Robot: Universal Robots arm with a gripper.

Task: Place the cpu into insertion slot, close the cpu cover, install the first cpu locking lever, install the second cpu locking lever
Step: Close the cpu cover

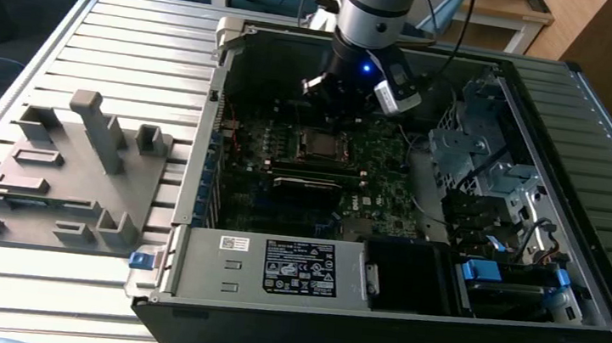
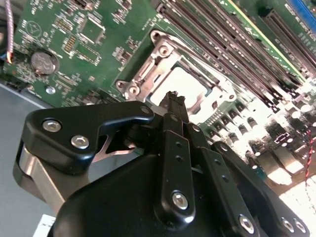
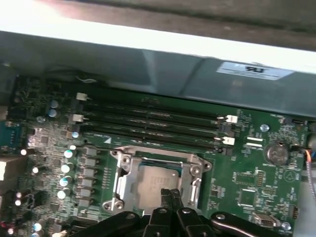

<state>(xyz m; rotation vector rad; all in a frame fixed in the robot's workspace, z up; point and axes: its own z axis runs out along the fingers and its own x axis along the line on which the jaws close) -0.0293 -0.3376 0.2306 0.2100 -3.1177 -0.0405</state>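
The cpu lies flat in the insertion slot, its silvery face showing through the window of the cpu cover. The cover lies down over the socket as a silvery frame around the cpu. My gripper hangs just above the socket's edge away from the memory slots, its two black fingers pressed together with nothing between them. In the second wrist view the gripper tips overlap the edge of the chip. In the exterior view the gripper sits inside the open computer case, above the board.
Long memory slots run beside the socket, and a coin battery sits on the board. The case walls, a drive cage and the power supply box in the board. A grey fixture stands on the table at the exterior view's left.
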